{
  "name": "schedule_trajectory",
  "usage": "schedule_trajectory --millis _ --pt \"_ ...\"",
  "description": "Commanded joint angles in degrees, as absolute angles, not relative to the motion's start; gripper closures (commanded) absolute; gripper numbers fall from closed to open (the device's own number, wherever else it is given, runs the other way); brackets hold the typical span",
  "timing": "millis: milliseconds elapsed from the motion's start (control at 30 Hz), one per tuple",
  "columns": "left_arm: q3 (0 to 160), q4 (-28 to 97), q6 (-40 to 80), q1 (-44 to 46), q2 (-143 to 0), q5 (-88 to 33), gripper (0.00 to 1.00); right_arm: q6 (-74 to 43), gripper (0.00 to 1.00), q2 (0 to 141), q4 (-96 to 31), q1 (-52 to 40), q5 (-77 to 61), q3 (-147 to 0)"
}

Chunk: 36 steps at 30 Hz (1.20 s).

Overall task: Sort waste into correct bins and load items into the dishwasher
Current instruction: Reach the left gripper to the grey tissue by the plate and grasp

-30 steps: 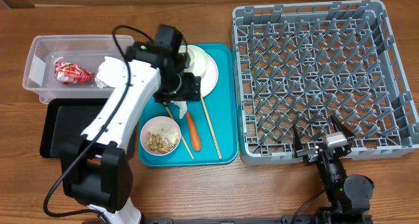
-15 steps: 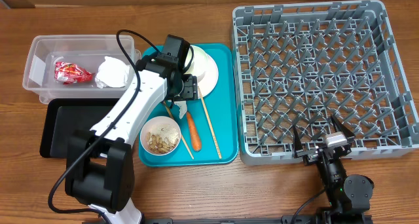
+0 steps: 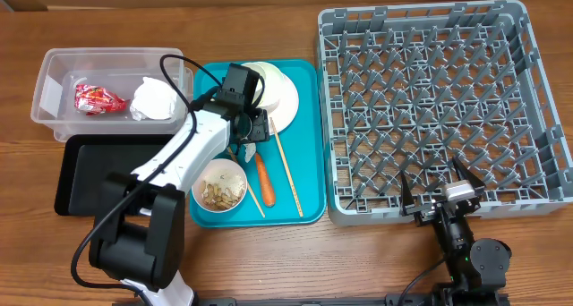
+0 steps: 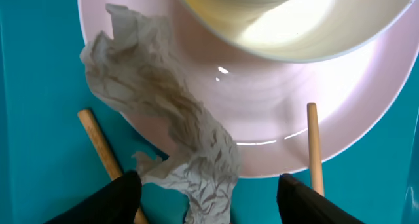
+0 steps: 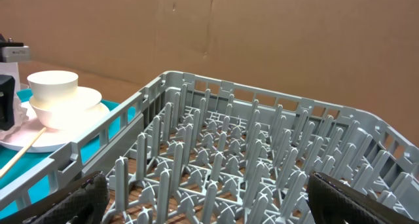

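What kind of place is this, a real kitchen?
Probably a robot test bench, not a kitchen: a white robot arm at a wooden table, a cardboard wall behind, and a grey dish rack standing in for a dishwasher.

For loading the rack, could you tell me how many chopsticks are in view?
2, both on the teal tray: one chopstick between carrot and tray edge, the other between carrot and bowl.

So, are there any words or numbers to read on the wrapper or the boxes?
No text can be read in any view.
red wrapper: light printing, too small and blurred to read.
clear tub: a white patch like a label, nothing legible.
grey rack: no markings seen.
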State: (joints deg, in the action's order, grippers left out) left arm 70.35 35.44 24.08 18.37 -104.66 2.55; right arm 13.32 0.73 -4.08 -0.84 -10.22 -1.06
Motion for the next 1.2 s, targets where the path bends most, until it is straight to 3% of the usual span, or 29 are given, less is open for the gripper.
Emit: schedule_trajectory --millis 0,300,500,700,867,1067,1167 --pt "68.99 33.95 24.86 18.46 -105.01 5.37 0.32 12.88 0.0 0.27 -3.77 -1.06 -9.91 -0.47" --pt "68.99 32.64 24.21 18.46 -105.62 6.22 0.37 12.88 0.0 0.27 -3.77 -1.06 -9.91 -0.47" --pt "68.99 32.38 24.23 18.46 -106.34 6.17 0.57 12.88 0.0 0.27 -3.77 -1.06 -9.91 -0.47" --pt "68.99 32.49 24.21 18.46 -106.39 6.13 0.62 12.88 0.0 0.27 -3.77 -1.06 -9.91 -0.47" --pt "68.99 32.42 24.21 18.46 -106.39 6.15 0.81 12.88 0.0 0.27 -3.77 -1.06 -9.91 -0.47" --pt "68.99 32.49 24.25 18.46 -106.39 6.15 0.95 12.88 0.0 0.27 -3.77 -1.06 -9.91 -0.47" --pt "68.99 32.47 24.23 18.46 -106.39 6.17 0.96 12.88 0.0 0.27 -3.77 -1.06 -9.91 -0.47"
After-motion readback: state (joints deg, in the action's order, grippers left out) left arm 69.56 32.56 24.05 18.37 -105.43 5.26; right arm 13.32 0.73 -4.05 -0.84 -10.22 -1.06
